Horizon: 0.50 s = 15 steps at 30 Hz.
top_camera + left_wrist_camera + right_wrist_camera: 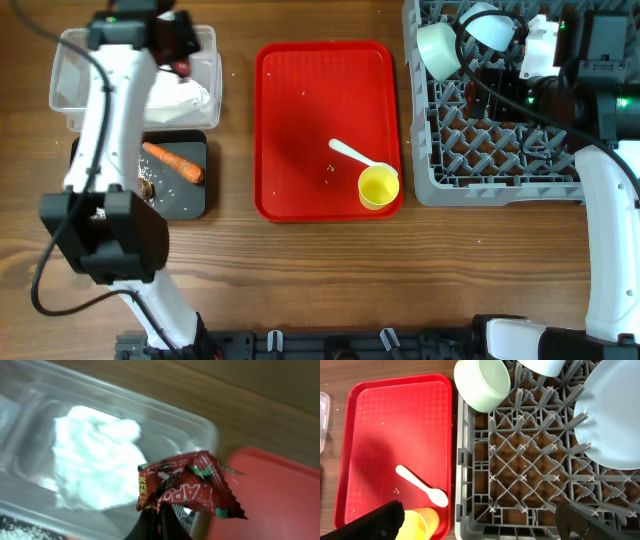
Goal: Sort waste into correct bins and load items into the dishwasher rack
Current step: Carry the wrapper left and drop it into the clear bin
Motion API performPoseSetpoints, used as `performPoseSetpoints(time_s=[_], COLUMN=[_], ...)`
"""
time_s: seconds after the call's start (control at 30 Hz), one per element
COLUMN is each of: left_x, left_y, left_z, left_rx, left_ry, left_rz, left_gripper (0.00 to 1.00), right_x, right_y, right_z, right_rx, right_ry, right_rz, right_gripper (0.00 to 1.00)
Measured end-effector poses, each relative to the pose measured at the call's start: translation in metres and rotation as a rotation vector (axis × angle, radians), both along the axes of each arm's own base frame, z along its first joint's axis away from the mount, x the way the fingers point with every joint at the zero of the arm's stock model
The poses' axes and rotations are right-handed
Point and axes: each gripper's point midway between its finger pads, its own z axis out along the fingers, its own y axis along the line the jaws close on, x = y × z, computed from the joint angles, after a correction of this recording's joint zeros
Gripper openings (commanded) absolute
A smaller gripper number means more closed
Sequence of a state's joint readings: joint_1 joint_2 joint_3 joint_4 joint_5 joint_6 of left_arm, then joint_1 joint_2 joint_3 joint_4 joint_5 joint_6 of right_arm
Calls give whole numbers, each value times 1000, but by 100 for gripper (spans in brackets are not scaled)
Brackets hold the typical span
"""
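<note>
Though only their dark tips show at the left wrist view's bottom edge, the left gripper (161, 522) jaws are pinched on the red snack wrapper (192, 491), held over the clear tub (30, 425) w/ the crumpled napkin (95, 465) inside. Right gripper (480, 512) jaws spread wide, holding nothing, above the dishwasher rack (520, 475); one finger (375, 522) hides part of the yellow cup (422, 522) on the red tray (380, 425).
</note>
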<state>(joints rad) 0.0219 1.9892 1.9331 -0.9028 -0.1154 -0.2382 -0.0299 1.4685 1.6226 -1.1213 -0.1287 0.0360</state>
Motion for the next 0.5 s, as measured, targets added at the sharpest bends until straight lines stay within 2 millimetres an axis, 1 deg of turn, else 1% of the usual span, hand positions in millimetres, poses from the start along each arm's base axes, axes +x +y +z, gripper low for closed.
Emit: performPoseSetpoints(time_s=[0.07,0.1,0.13,0.2,0.27,0.33,0.5], left_x=[7,9,10,10,11,12,15], left_y=[22,28,36,44,47,45,39], left_z=[-11,-17,-25,-39,-46,-47,-41], left_rx=[0,0,-1,-3,-6,-8,-13], left_ry=[-2,5,18,44,58,58,37], left_rz=[45,58,72,87,96,92,78], left_gripper=[97,100,100,100,100,100,100], right_x=[0,0,1,1,1,1,1], right_y=[0,0,0,0,0,0,0], right_z=[0,0,1,1,1,1,1], right_rx=[0,0,0,0,0,0,0], right_ry=[-1,-1,-4,-7,-7,-7,-7], right_rz=[0,0,0,0,0,0,0], right_gripper=[100,100,100,100,100,100,99])
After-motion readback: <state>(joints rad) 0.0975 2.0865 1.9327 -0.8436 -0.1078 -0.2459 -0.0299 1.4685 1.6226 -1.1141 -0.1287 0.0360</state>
